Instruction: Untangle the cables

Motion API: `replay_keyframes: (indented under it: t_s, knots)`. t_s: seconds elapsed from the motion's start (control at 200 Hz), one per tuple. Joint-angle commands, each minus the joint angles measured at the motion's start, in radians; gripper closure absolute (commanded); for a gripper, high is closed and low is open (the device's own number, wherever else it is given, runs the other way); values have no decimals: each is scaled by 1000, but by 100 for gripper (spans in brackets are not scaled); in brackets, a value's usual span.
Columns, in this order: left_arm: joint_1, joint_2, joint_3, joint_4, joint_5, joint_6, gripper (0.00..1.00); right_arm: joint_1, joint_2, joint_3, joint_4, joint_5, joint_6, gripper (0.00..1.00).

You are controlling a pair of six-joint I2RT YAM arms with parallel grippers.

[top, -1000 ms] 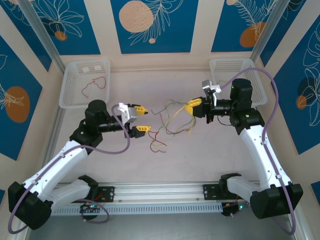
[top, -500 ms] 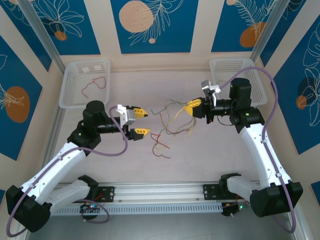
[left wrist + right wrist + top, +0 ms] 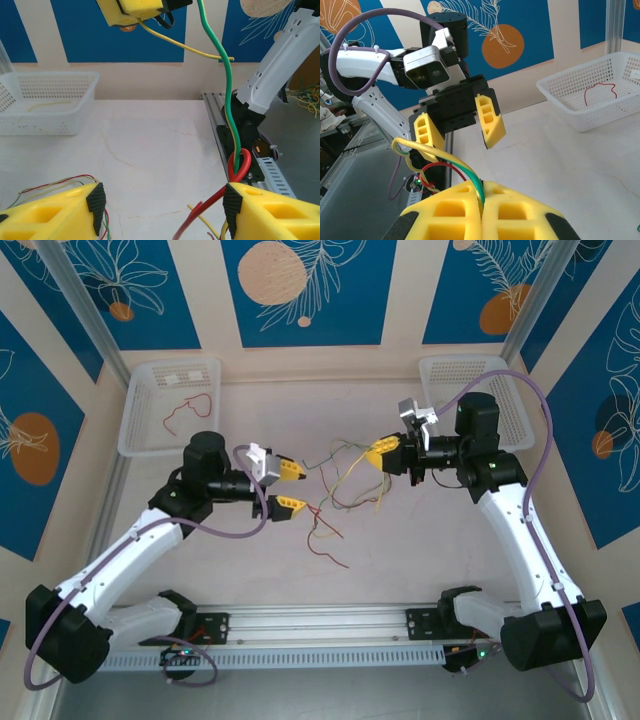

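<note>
Pale surface (image 3: 420, 570), boxed by blue leaf-print panels (image 3: 300, 290). The tangle of cables (image 3: 350, 475) was seen lifted mostly off the surface, midway between the two arms. All places below are given from it.

- **Right of the tangle:** the right jaws were pressed together on its upper end. The green cable (image 3: 477, 187) and the pale yellow cable (image 3: 435, 155) were pinched between them.
- **Left of the tangle:** the left jaws were spread, with nothing held.
- **Long axis:** the strands were stretched from the right jaws down and leftward, roughly along the line joining the two sets of jaws.
- **Red cable (image 3: 239, 167):** in the left wrist view its loop was found just past one left fingertip, beside the gap and not inside it. Its tail was hanging in the air on the tangle's near side.
- **Far left of the tangle:** a white basket (image 3: 135, 430) was noted with one red strand (image 3: 190, 408) in it.

The left arm was judged nearer the loose end. A small sideways shift is judged needed so the red loop is taken between the pads. The pull would then be made leftward, away from the tangle.
</note>
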Motion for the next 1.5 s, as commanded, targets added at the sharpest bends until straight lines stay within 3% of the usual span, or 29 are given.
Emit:
replay_keyframes:
  t_s: [0.0, 0.63, 1.15, 1.225, 1.34, 1.495]
  knots:
    - [-13, 18, 38, -15, 72, 14, 38, 3, 4, 20, -5, 8, -19, 100]
    - [-18, -50, 65, -79, 112, 25, 37, -10, 17, 39, 2, 6, -14, 100]
    - [-21, 62, 68, -64, 99, 45, 39, 14, 13, 53, 22, -25, 7, 100]
    - [-24, 66, 71, -65, 107, 47, 43, 16, 13, 50, 34, -9, 16, 100]
    - [-26, 71, 78, -91, 105, 59, 61, 16, 16, 46, 52, 12, 30, 100]
    - [-26, 67, 84, -105, 94, 61, 76, 16, 16, 38, 63, 84, 44, 100]
